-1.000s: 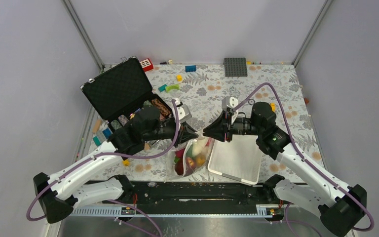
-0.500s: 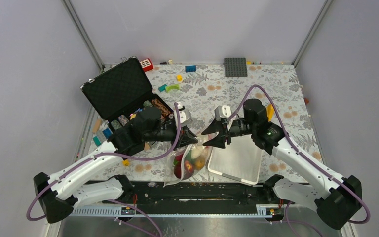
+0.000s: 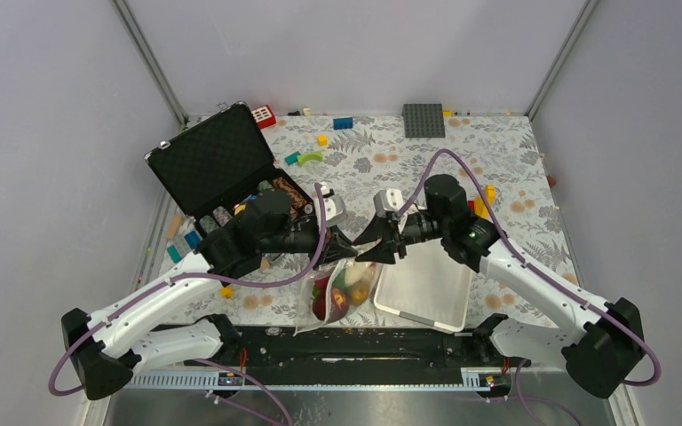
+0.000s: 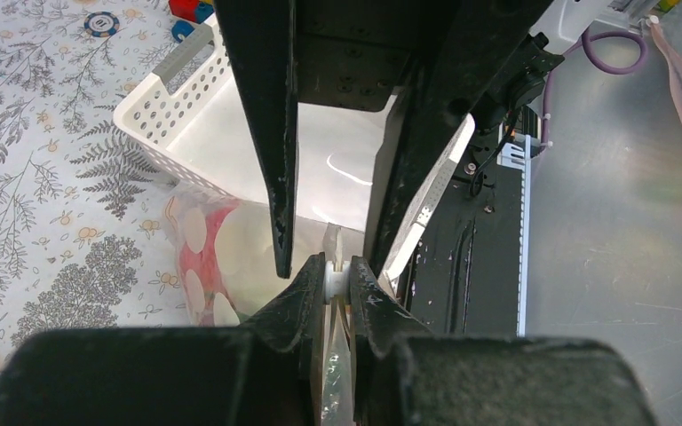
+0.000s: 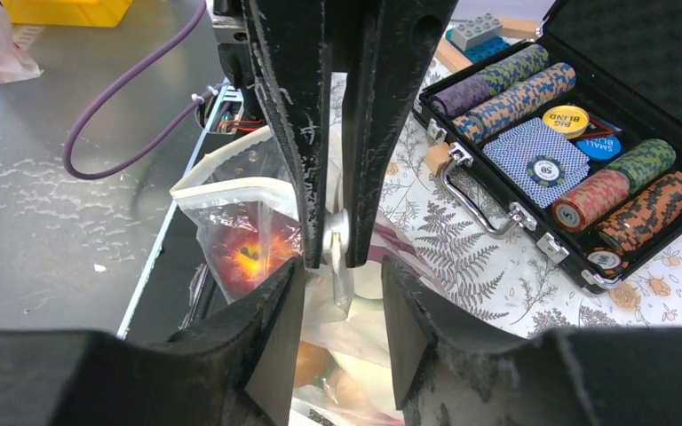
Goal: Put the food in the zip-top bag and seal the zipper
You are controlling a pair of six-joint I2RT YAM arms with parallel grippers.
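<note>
The zip-top bag [image 3: 322,306] hangs over the table's front edge with the food [image 3: 337,293] inside; in the right wrist view a red-and-yellow piece of food [image 5: 247,251] shows through the bag [image 5: 222,213]. My left gripper [image 4: 337,271] is shut on a white tab at the zipper [image 4: 335,253] on the bag's top edge. My right gripper [image 5: 342,275] stands open, tip to tip with the left gripper [image 5: 336,257], its fingers [image 4: 275,177] on either side of the pinched edge without gripping it. From above, the left gripper [image 3: 348,248] and right gripper [image 3: 367,250] meet over the bag.
A white slotted basket [image 3: 426,293] lies just right of the bag. An open black case [image 3: 222,164] of poker chips [image 5: 577,200] sits at the left. A grey baseplate [image 3: 424,120] and loose bricks [image 3: 343,122] lie at the back. The black base rail [image 3: 346,342] runs under the bag.
My right gripper has let go of the bag's edge, opened, and moved left up to the left gripper. The bag has stayed in about the same place, hanging from the left gripper.
</note>
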